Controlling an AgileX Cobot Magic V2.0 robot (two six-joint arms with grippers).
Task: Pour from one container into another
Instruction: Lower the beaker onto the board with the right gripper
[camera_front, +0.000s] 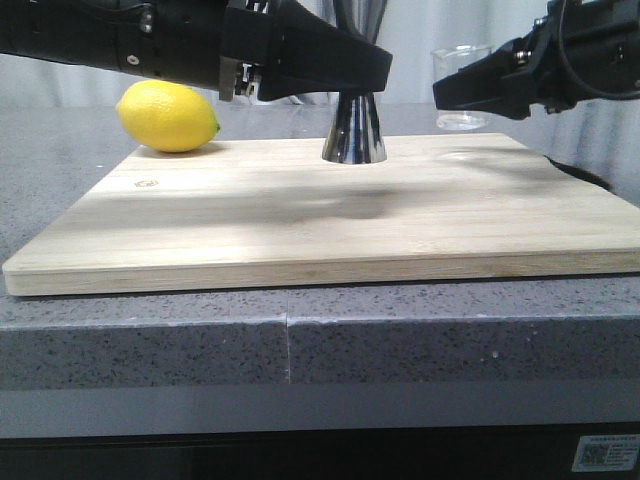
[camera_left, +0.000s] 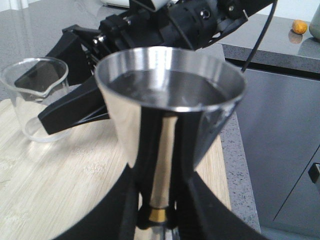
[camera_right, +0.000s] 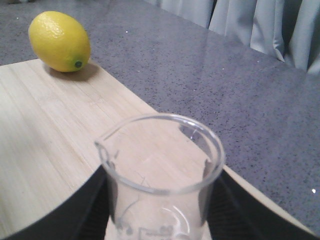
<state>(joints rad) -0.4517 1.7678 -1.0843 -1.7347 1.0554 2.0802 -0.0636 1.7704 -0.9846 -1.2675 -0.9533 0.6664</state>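
The steel jigger (camera_front: 353, 130) is held upright above the wooden board (camera_front: 300, 230), near its back middle. My left gripper (camera_front: 335, 75) is shut on its narrow waist, and in the left wrist view the fingers (camera_left: 131, 210) press either side of the gold band below the jigger's wide cup (camera_left: 170, 90). The clear glass beaker (camera_front: 462, 90) is at the board's back right, upright and looking empty. My right gripper (camera_right: 160, 212) is shut on the beaker (camera_right: 160, 170), one finger on each side of its wall. The beaker (camera_left: 37, 100) is a short way from the jigger.
A yellow lemon (camera_front: 168, 116) lies at the board's back left corner, on the wood. The board's back edge runs close behind the beaker (camera_right: 260, 200). Grey curtains (camera_right: 260, 25) hang behind the counter.
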